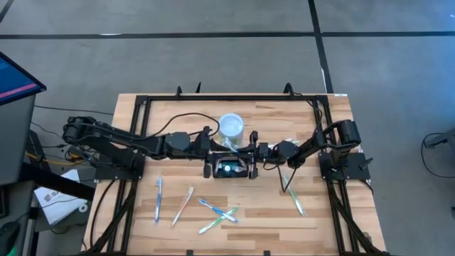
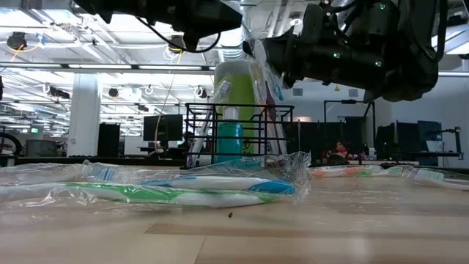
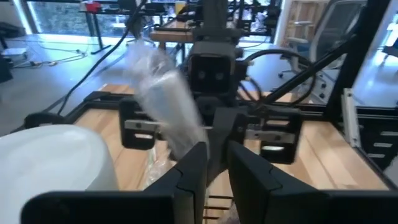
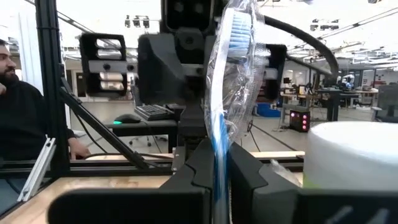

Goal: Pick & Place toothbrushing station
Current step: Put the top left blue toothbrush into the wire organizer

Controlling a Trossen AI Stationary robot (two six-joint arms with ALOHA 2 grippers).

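The black wire-mesh caddy [image 1: 231, 168] stands on the table's middle, also in the low view [image 2: 238, 136], with a teal item [image 2: 229, 136] inside. The lime-green cup [image 1: 231, 128] stands just behind it. My right gripper [image 4: 221, 174] is over the caddy's right end [image 1: 257, 151], shut on a plastic-wrapped blue toothbrush [image 4: 227, 93]. My left gripper [image 3: 216, 168] faces it over the caddy's left end [image 1: 211, 151], fingers close together with nothing seen between them. My right gripper pinches the wrapped toothbrush's handle [image 4: 219, 146], below its bristle head, between its two fingers. The fingers come level from the table's right and lie across the brush. The brush stands upright, its head up and its lower end reaching down to the caddy [image 2: 267, 84].
Several wrapped toothbrushes lie loose on the table's near half [image 1: 158, 199] [image 1: 183, 206] [image 1: 217, 213] [image 1: 293, 195]; two lie close before the low camera [image 2: 183, 187]. A person [image 4: 18, 118] sits beyond the table's frame.
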